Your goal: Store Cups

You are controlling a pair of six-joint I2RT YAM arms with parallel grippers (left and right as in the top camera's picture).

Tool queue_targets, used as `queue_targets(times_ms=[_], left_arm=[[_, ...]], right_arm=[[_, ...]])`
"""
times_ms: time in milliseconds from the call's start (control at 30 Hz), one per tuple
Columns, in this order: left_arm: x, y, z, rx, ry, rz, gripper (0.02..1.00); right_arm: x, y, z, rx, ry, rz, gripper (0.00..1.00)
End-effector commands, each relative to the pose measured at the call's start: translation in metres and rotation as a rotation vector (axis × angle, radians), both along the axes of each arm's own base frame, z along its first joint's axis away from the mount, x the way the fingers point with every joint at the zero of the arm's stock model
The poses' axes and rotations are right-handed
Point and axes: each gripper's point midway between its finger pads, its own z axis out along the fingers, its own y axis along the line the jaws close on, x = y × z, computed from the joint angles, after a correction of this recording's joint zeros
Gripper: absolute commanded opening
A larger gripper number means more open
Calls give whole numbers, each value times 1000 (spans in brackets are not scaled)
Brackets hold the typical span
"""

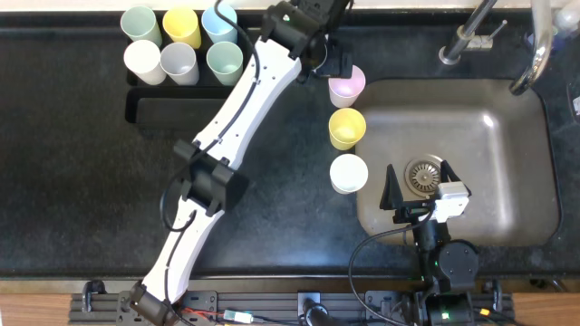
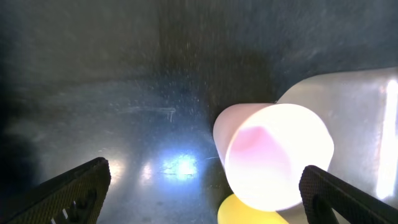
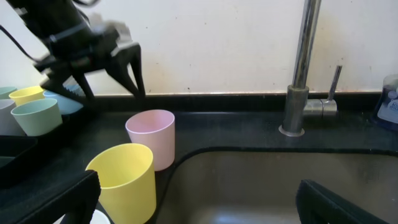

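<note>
Three loose cups stand in a row on the counter along the sink's left rim: a pink cup (image 1: 346,86) (image 2: 273,155) (image 3: 152,140), a yellow cup (image 1: 347,128) (image 3: 124,180) and a white cup (image 1: 349,173). My left gripper (image 1: 335,65) (image 2: 205,169) (image 3: 112,78) hovers open just above and behind the pink cup, with nothing between its fingers. The pink cup's mouth lies near one finger in the left wrist view. My right gripper (image 1: 417,178) (image 3: 199,185) sits open and empty low over the sink, facing the back wall.
A black tray (image 1: 145,101) at the back left holds several upright cups (image 1: 178,62) (image 3: 37,112). The steel sink (image 1: 507,163) fills the right side, with a faucet (image 1: 467,36) (image 3: 305,68) behind it. Dark countertop (image 1: 91,181) spreads to the left.
</note>
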Motion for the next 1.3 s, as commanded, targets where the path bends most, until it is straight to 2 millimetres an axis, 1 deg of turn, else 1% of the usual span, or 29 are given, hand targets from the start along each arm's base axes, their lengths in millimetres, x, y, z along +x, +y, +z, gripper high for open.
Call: queue_targets(times_ms=[33, 100, 167, 267, 300, 367, 400, 500, 567, 667, 700, 767, 867, 967, 1067, 1133, 1200, 1300], left_arm=[[-2, -11, -16, -36, 49, 16, 993], [-2, -12, -24, -27, 60, 15, 987], [-1, -12, -31, -18, 64, 17, 956], [2, -13, -40, -12, 63, 19, 855], [3, -14, -43, -12, 63, 19, 807], [5, -16, -49, -12, 65, 18, 627], [5, -17, -51, -11, 66, 17, 568], [6, -20, -51, -16, 58, 13, 430], [7, -22, -50, -23, 48, 10, 373], [7, -22, -50, -23, 49, 10, 257], [7, -22, -49, -23, 48, 10, 205], [7, -23, -48, -24, 46, 10, 45], [7, -21, -38, -24, 29, 9, 36], [8, -10, -11, -4, -19, 30, 34], [9, 17, 33, 36, -98, 80, 36], [10, 43, 71, 70, -175, 132, 36], [8, 78, 113, 107, -254, 194, 36], [1, 131, 160, 151, -334, 291, 36]], right_arm=[[1, -1, -4, -4, 5, -4, 998], [1, -1, -4, -4, 5, -4, 998], [1, -1, -4, -4, 5, -4, 998], [1, -1, -4, -4, 5, -3, 996], [1, -1, -4, -4, 5, -4, 998], [1, -1, -4, -4, 5, -4, 998], [1, -1, -4, -4, 5, -4, 996], [1, -1, -4, -4, 5, -4, 998], [1, -1, -4, -4, 5, -4, 996], [1, -1, -4, -4, 5, -4, 998], [1, -1, -4, -4, 5, -4, 996], [1, -1, -4, -4, 5, -4, 998], [1, -1, -4, -4, 5, -4, 998], [1, -1, -4, -4, 5, -4, 998], [1, -1, -4, -4, 5, -3, 996], [1, -1, -4, -4, 5, -4, 998], [1, -1, -4, -4, 5, -4, 998], [1, -1, -4, -4, 5, -4, 998]])
